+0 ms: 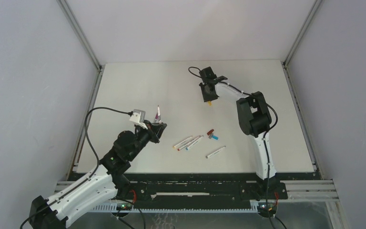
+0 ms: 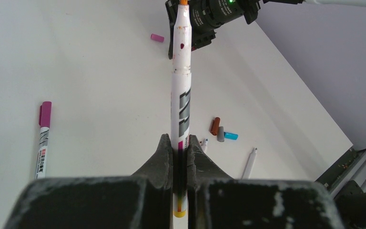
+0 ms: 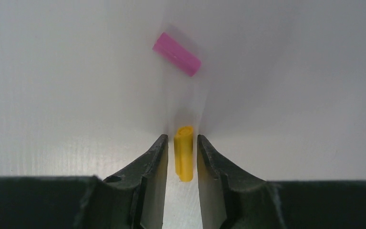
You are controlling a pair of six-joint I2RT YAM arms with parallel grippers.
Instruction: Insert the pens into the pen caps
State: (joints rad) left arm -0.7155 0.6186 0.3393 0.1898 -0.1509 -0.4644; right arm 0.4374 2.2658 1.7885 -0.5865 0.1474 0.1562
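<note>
My left gripper [image 2: 177,140] is shut on a white pen [image 2: 181,95] that stands upright with its orange tip up; the top view shows this gripper [image 1: 158,125] left of centre. My right gripper [image 3: 181,139] is down on the table at the back [image 1: 208,98]. Its jaws straddle a yellow cap [image 3: 185,152] with narrow gaps on both sides, so it is open. A pink cap [image 3: 177,54] lies just beyond it. Four loose pens [image 1: 183,142] [image 1: 194,142] [image 1: 215,151] lie near the middle. Dark red [image 2: 215,126], grey [image 2: 220,134] and blue [image 2: 231,136] caps sit together beside them.
A pen wearing a magenta cap [image 2: 43,138] lies on the table left of my left gripper. The white table [image 1: 138,86] is bounded by metal rails and grey walls. The right arm's black elbow [image 1: 253,114] stands over the table's right half.
</note>
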